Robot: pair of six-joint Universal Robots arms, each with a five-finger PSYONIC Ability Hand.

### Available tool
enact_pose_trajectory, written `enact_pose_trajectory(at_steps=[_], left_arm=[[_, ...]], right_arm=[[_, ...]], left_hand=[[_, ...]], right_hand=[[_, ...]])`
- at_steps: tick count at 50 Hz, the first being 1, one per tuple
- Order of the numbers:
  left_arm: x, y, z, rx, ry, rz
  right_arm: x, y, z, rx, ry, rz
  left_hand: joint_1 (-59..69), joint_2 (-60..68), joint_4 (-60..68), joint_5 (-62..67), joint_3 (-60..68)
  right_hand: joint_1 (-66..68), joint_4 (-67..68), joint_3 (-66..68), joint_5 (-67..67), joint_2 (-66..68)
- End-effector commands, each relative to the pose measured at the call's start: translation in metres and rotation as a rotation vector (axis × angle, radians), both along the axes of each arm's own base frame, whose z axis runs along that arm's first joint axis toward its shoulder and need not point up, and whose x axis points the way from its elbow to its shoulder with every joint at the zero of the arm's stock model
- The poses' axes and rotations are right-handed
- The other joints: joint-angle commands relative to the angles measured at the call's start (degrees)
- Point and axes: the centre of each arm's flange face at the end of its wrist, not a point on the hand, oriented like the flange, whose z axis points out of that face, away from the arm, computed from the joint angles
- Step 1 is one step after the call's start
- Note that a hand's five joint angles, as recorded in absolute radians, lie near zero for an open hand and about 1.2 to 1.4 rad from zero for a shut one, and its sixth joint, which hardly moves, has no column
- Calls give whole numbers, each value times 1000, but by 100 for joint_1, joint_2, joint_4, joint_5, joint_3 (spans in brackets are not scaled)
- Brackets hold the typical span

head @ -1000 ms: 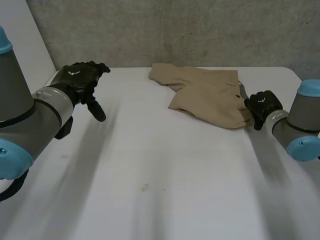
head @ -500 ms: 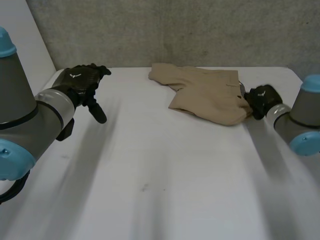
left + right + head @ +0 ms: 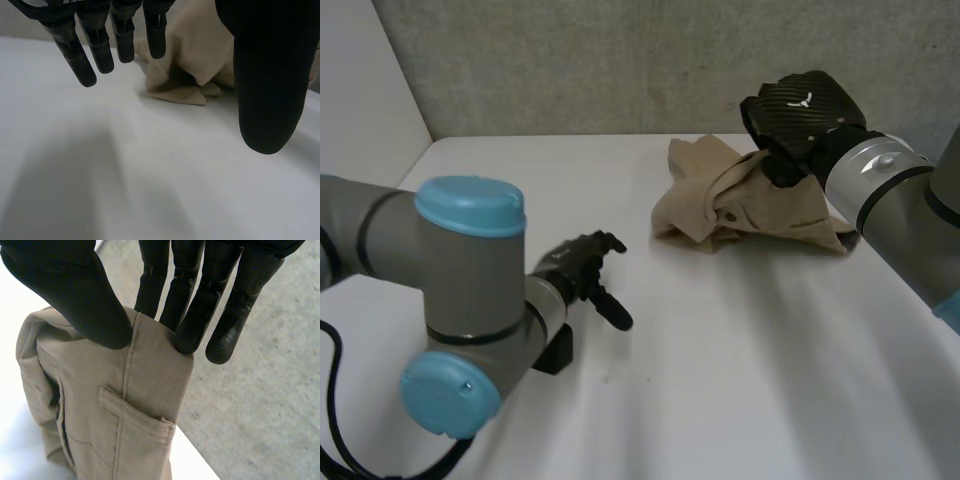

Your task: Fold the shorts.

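The tan shorts (image 3: pixel 740 200) lie bunched at the back right of the white table (image 3: pixel 720 360). My right hand (image 3: pixel 798 110) is raised over them and pinches the waistband (image 3: pixel 150 355) between thumb and fingers, near a belt loop (image 3: pixel 132 412), lifting that edge. My left hand (image 3: pixel 582 268) hovers low over the table's middle left with straight, spread fingers (image 3: pixel 92 47) holding nothing. From the left wrist, the shorts (image 3: pixel 190 60) lie just beyond its fingertips.
A grey wall (image 3: pixel 620 60) runs behind the table's far edge. The left arm's big elbow (image 3: pixel 470 300) stands over the front left of the table.
My right hand has closed on the waistband and lifted it up and leftward, bunching the flat shorts. My left arm swung from the back left corner toward the middle.
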Motion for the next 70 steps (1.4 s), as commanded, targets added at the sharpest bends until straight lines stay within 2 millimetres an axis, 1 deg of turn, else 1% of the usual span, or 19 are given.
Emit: enact_pose_trajectory(at_steps=[1,5,13,24,32,41,44,47,48,50,51,52,55,56,59,60,64,67,70], left_arm=[[-6,3,-13,38,19,9],[-10,0,-20,60,34,19],[-21,-11,-42,132,108,67],[-36,-25,-52,105,174,67],[-44,-30,-49,111,282,86],[-57,-32,-58,129,376,65],[-61,-33,-61,119,380,56],[-61,-34,-60,108,380,55],[-60,-35,-60,101,376,61],[-59,-36,-60,94,372,67],[-59,-37,-60,88,371,73],[-58,-38,-59,72,361,81],[-55,-39,-57,42,338,90],[-54,-41,-57,18,313,91],[-51,-41,-57,-22,265,88],[-50,-41,-57,-43,241,84],[-47,-41,-59,-96,180,68],[-45,-41,-60,-109,161,61],[-45,-39,-58,-118,152,54]], right_arm=[[3,27,12,-9,-20,36],[3,31,13,-1,-27,35],[5,50,30,-8,-95,67],[13,89,50,-24,-135,153],[8,101,63,-47,-169,163],[3,108,70,-38,-220,167],[2,108,68,-31,-215,165],[2,103,58,-3,-195,151],[1,102,51,17,-183,145],[0,103,42,51,-165,140],[-1,104,37,69,-156,137],[-4,104,26,112,-136,124],[-10,95,4,189,-118,68],[-18,85,-13,261,-125,9],[-27,74,-38,392,-179,-67],[-32,68,-55,484,-220,-111],[-38,65,-92,671,-282,-184],[-39,66,-109,733,-290,-209],[-38,66,-115,742,-297,-212]], left_hand=[[310,325,304,305,331],[293,308,288,288,314],[293,308,288,288,314],[293,308,288,288,314],[293,308,288,288,314],[394,408,388,388,415],[1584,1599,1578,1579,1605],[3584,3599,3579,3579,3605],[4656,4670,4650,4651,4677],[5520,5534,5514,5514,5541],[6024,6039,6019,6019,6045],[6277,6291,6271,6271,6298],[6279,6294,6274,6274,6300],[6279,6294,6274,6274,6300],[6279,6294,6274,6274,6300],[6279,6294,6274,6274,6300],[6279,6294,6274,6274,6300],[6279,6294,6274,6274,6300],[6279,6294,6274,6274,6300]], right_hand=[[2575,1191,1191,1443,1288],[2575,1191,1191,1443,1288],[2575,1191,1191,1443,1288],[2575,1191,1191,1443,1288],[2575,1191,1191,1443,1288],[2575,1191,1191,1443,1288],[2575,1191,1191,1443,1288],[2575,1191,1191,1443,1288],[2575,1191,1191,1443,1288],[2575,1191,1191,1443,1288],[2065,680,680,932,778],[611,-774,-774,-522,-676],[-762,-2147,-2147,-1895,-2049],[-1382,-2767,-2767,-2515,-2669],[-2042,-3427,-3427,-3175,-3330],[-2378,-3762,-3762,-3510,-3665],[-2850,-4234,-4234,-3982,-4137],[-3171,-4555,-4555,-4303,-4458],[-3172,-4556,-4556,-4304,-4459]])
